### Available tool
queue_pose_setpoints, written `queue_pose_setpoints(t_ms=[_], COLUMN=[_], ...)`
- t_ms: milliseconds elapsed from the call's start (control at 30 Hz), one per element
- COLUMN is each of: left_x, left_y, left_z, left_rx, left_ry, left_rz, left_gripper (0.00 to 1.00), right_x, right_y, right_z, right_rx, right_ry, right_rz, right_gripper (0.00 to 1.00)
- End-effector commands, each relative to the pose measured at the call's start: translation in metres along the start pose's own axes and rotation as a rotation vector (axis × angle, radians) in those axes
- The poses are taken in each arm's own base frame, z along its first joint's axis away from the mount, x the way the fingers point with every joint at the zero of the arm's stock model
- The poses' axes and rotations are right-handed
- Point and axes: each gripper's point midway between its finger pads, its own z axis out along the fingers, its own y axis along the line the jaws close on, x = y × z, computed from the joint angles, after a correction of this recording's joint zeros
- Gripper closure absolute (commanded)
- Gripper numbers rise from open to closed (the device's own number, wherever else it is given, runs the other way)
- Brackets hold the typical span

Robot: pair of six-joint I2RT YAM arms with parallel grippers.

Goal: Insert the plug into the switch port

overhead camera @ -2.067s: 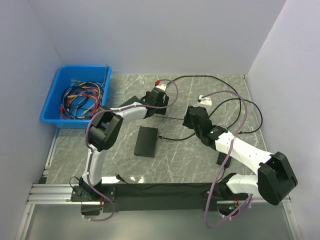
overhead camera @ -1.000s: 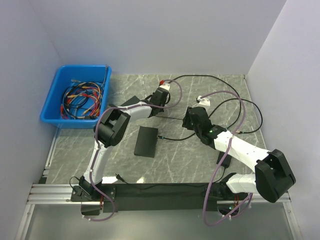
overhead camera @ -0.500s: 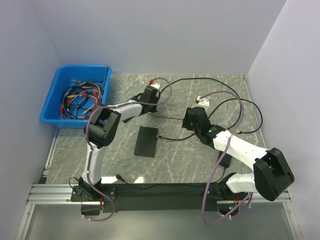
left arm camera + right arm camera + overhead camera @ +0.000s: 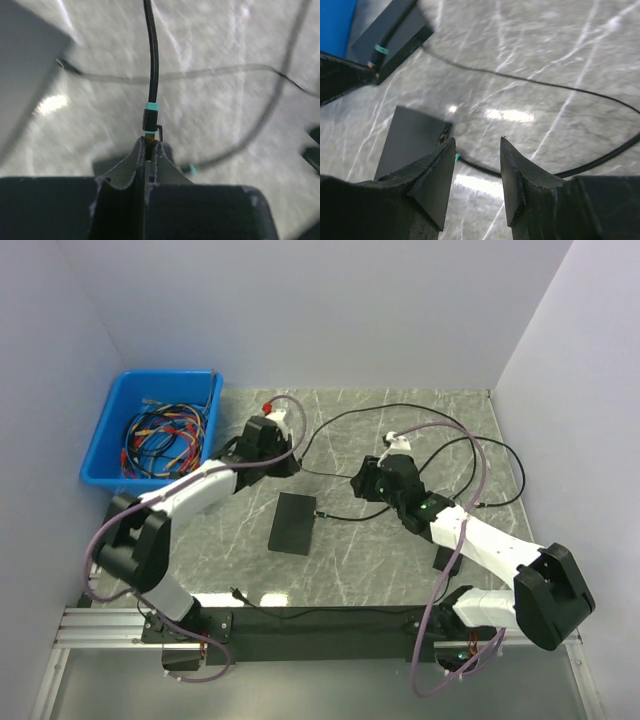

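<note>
Plug (image 4: 149,125) pinched by its tip in my closed left gripper (image 4: 148,150), right gripper (image 4: 477,165) open and empty, may twist if its cable (image 4: 151,60) tugs.

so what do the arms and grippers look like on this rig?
The left arm and right arm: white links, black joint housings, a mauve cable looped along each. The left gripper and right gripper: black, tapered fingers.

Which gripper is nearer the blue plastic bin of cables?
Left. The left gripper hovers just right of the blue plastic bin; the right gripper is much farther right.
</note>
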Motion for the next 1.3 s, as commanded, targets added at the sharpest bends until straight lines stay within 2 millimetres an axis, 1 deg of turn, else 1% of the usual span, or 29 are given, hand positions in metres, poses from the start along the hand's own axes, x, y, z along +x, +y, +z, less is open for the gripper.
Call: queue_pose_setpoints(t_ms=[0, 33, 67, 100, 133, 167, 200, 267, 300, 333, 367, 400, 433, 467, 500, 533, 567, 600, 633, 667, 700, 733, 767, 800, 833, 867, 1000, 1100, 1267], left_x=[0.02, 0.027, 0.031, 0.038, 0.044, 0.043, 0.053, 0.069, 0.073, 0.082, 0.085, 0.086, 0.089, 0.096, 0.099, 0.102, 0.108, 0.113, 0.116, 0.118, 0.126, 0.13, 0.131, 0.139, 0.144, 0.147, 0.163, 0.17, 0.18], left_y=[-0.034, -0.045, -0.049, -0.052, -0.059, -0.065, -0.065, -0.067, -0.068, -0.066, -0.066, -0.067, -0.067, -0.066, -0.071, -0.071, -0.071, -0.073, -0.073, -0.074, -0.071, -0.073, -0.074, -0.072, -0.071, -0.069, -0.064, -0.062, -0.061], left_z=[-0.029, -0.037, -0.043, -0.054, -0.06, -0.072, -0.078, -0.091, -0.103, -0.111, -0.118, -0.131, -0.139, -0.149, -0.165, -0.172, -0.186, -0.194, -0.201, -0.212, -0.217, -0.224, -0.233, -0.236, -0.24, -0.244, -0.255, -0.261, -0.263], left_rx=[0.175, 0.229, 0.244, 0.25, 0.265, 0.284, 0.284, 0.285, 0.296, 0.288, 0.289, 0.299, 0.303, 0.304, 0.345, 0.356, 0.363, 0.378, 0.384, 0.398, 0.392, 0.406, 0.428, 0.425, 0.427, 0.429, 0.428, 0.432, 0.446], left_ry=[0.049, 0.074, 0.08, 0.085, 0.094, 0.081, 0.106, 0.157, 0.155, 0.185, 0.189, 0.172, 0.178, 0.201, 0.197, 0.205, 0.221, 0.24, 0.251, 0.244, 0.268, 0.28, 0.267, 0.293, 0.301, 0.295, 0.322, 0.336, 0.364], left_rz=[-0.098, -0.102, -0.107, -0.117, -0.111, -0.112, -0.129, -0.144, -0.154, -0.167, -0.176, -0.191, -0.197, -0.206, -0.209, -0.214, -0.219, -0.222, -0.224, -0.219, -0.231, -0.234, -0.228, -0.241, -0.244, -0.242, -0.254, -0.257, -0.256], left_gripper=[0.99, 0.99, 0.99, 0.99, 0.99, 0.99, 0.99, 0.99, 0.99, 0.99, 0.99, 0.99, 0.99, 0.99, 0.99, 0.99, 0.99, 0.99, 0.99, 0.99, 0.99, 0.99, 0.99, 0.99, 0.99, 0.99, 0.99, 0.99, 0.99], right_x=[-0.018, -0.02, -0.012, -0.016, -0.014, -0.015, -0.005, 0.0, 0.009, 0.009, 0.011, 0.012, 0.019, 0.021, 0.024, 0.033, 0.031, 0.038, 0.049, 0.05, 0.047, 0.057, 0.063, 0.062, 0.071, 0.077, 0.092, 0.095, 0.094], right_y=[0.051, 0.059, 0.076, 0.087, 0.088, 0.097, 0.112, 0.114, 0.127, 0.122, 0.123, 0.126, 0.129, 0.132, 0.137, 0.146, 0.152, 0.156, 0.165, 0.172, 0.172, 0.174, 0.185, 0.184, 0.185, 0.189, 0.192, 0.195, 0.205], right_z=[-0.023, -0.034, -0.045, -0.053, -0.063, -0.071, -0.083, -0.097, -0.109, -0.114, -0.118, -0.123, -0.131, -0.135, -0.139, -0.146, -0.151, -0.152, -0.163, -0.167, -0.168, -0.167, -0.177, -0.175, -0.171, -0.175, -0.167, -0.163, -0.164], right_rx=[-0.199, -0.218, -0.261, -0.284, -0.27, -0.285, -0.324, -0.32, -0.361, -0.332, -0.333, -0.338, -0.36, -0.37, -0.39, -0.43, -0.441, -0.444, -0.474, -0.48, -0.43, -0.409, -0.43, -0.387, -0.367, -0.366, -0.327, -0.315, -0.343], right_ry=[-0.034, -0.034, -0.024, -0.042, -0.037, -0.045, -0.031, -0.034, -0.027, -0.035, -0.04, -0.047, -0.039, -0.045, -0.043, -0.028, -0.037, -0.027, -0.023, -0.038, -0.071, -0.065, -0.077, -0.104, -0.098, -0.107, -0.118, -0.124, -0.149], right_rz=[-0.085, -0.105, -0.158, -0.184, -0.214, -0.259, -0.303, -0.389, -0.433, -0.464, -0.501, -0.52, -0.551, -0.575, -0.587, -0.616, -0.636, -0.671, -0.719, -0.771, -0.805, -0.859, -0.895, -0.943, -0.984, -1.012, -1.07, -1.09, -1.129], right_gripper=[0.5, 0.49, 0.47, 0.44, 0.42, 0.41, 0.39, 0.39, 0.38, 0.38, 0.38, 0.38, 0.38, 0.38, 0.38, 0.38, 0.38, 0.38, 0.38, 0.38, 0.38, 0.38, 0.38, 0.38, 0.38, 0.38, 0.37, 0.37, 0.37])
